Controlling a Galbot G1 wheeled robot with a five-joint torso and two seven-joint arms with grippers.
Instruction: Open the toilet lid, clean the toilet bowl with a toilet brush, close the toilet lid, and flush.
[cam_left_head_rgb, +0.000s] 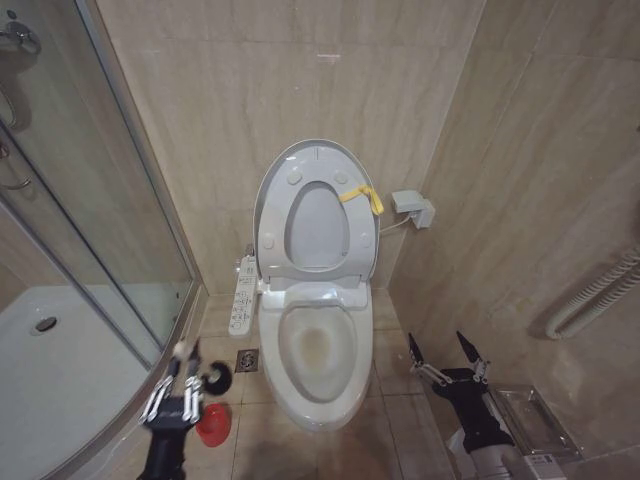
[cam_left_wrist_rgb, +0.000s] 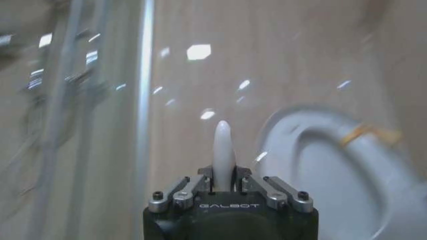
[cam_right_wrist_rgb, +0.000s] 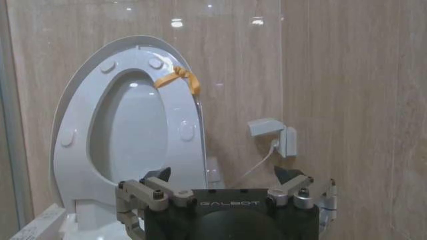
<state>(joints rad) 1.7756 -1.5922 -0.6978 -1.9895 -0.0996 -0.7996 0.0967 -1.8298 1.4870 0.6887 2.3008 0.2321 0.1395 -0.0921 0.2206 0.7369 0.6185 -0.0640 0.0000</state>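
The toilet lid (cam_left_head_rgb: 276, 172) stands raised against the wall, with the seat ring (cam_left_head_rgb: 352, 238) up against it; both also appear in the right wrist view, lid (cam_right_wrist_rgb: 72, 100). The toilet bowl (cam_left_head_rgb: 318, 350) lies uncovered, its inside yellow-stained. My left gripper (cam_left_head_rgb: 178, 385) hovers left of the bowl, shut on the toilet brush (cam_left_head_rgb: 182, 351). The white handle (cam_left_wrist_rgb: 222, 147) pokes up between the fingers. The dark bristle head (cam_left_head_rgb: 217, 381) hangs beside the gripper, near the red cup (cam_left_head_rgb: 212, 425). My right gripper (cam_left_head_rgb: 440, 347) stands open and holds nothing, right of the bowl, gripper (cam_right_wrist_rgb: 223, 174).
A glass shower enclosure (cam_left_head_rgb: 90, 200) and white tray (cam_left_head_rgb: 60, 370) close off the left. A control panel (cam_left_head_rgb: 243, 295) and floor drain (cam_left_head_rgb: 247, 360) sit left of the toilet. On the right are a wall socket (cam_left_head_rgb: 413, 208), a hose (cam_left_head_rgb: 600, 290) and a metal rack (cam_left_head_rgb: 530, 420).
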